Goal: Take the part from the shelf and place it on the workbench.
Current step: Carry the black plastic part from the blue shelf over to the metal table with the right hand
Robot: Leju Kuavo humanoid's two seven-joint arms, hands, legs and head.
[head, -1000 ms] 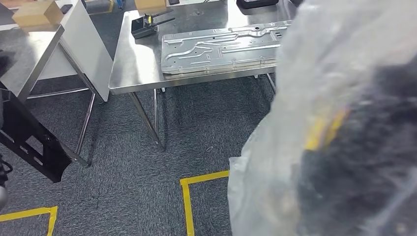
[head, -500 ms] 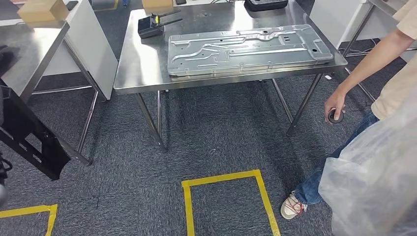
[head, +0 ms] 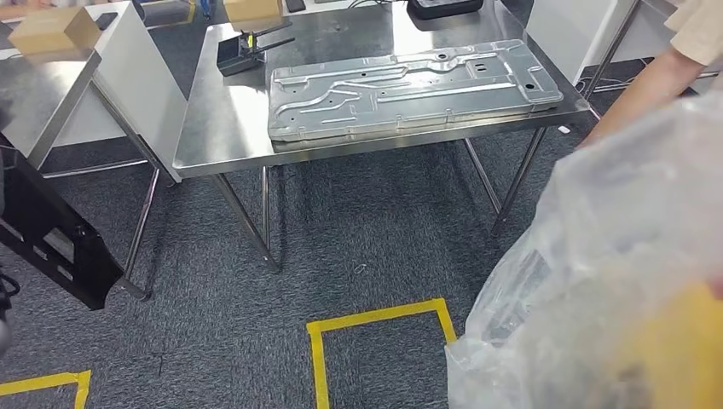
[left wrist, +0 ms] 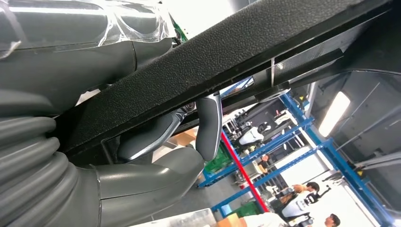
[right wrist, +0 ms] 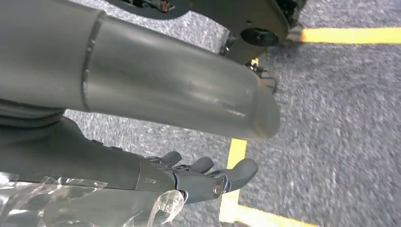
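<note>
At the left edge the black part hangs low, not yet on the desk, which has slid left in our head view: our camera turned, so we are still carrying. A plastic bag now swells across the right. Up close, the left hand has its fingers wrapped around the part; the right hand hangs loosely spread, holding nothing

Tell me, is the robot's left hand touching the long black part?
Touching. The left wrist view shows the left hand with its fingers curled up against the underside of the black part, no gap between them.
</note>
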